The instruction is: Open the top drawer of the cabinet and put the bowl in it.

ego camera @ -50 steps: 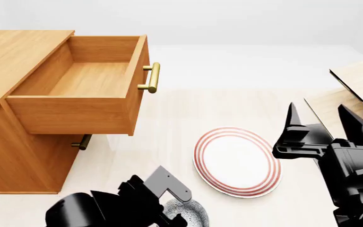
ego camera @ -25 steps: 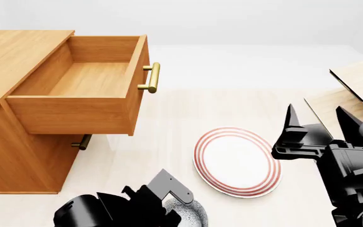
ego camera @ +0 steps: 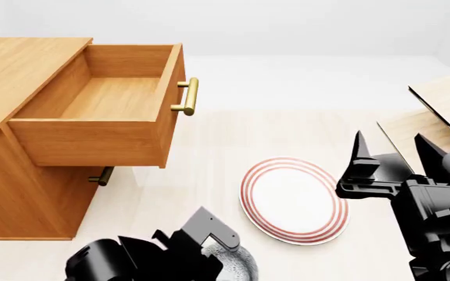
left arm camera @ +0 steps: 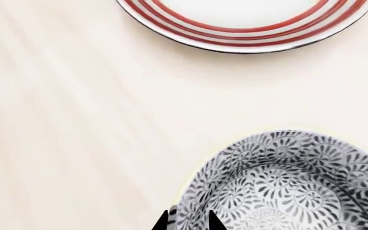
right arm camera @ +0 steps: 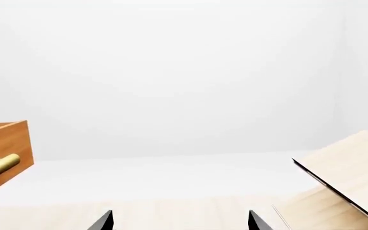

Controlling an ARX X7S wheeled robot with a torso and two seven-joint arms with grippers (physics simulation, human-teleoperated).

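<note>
The cabinet [ego camera: 21, 70] stands at the left with its top drawer [ego camera: 108, 96] pulled out, open and empty, its brass handle [ego camera: 187, 95] facing right. The speckled bowl [left arm camera: 293, 187] rests on the pale table, mostly hidden under my left arm in the head view [ego camera: 239, 264]. My left gripper [left arm camera: 189, 223] straddles the bowl's rim, one finger outside the wall and one inside, jaws close together. My right gripper [ego camera: 391, 140] hovers open beside the plate, holding nothing; its fingertips [right arm camera: 105, 221] frame bare table.
A white plate with red rings [ego camera: 294, 199] lies just beyond the bowl [left arm camera: 248, 24]. A pale tilted-shelf rack [ego camera: 444, 99] stands at the right edge. A lower drawer handle [ego camera: 102, 175] shows beneath the open drawer.
My left arm has shifted slightly right and settled lower over the bowl. The right gripper has drifted a little left. Drawer, plate and bowl have not moved.
</note>
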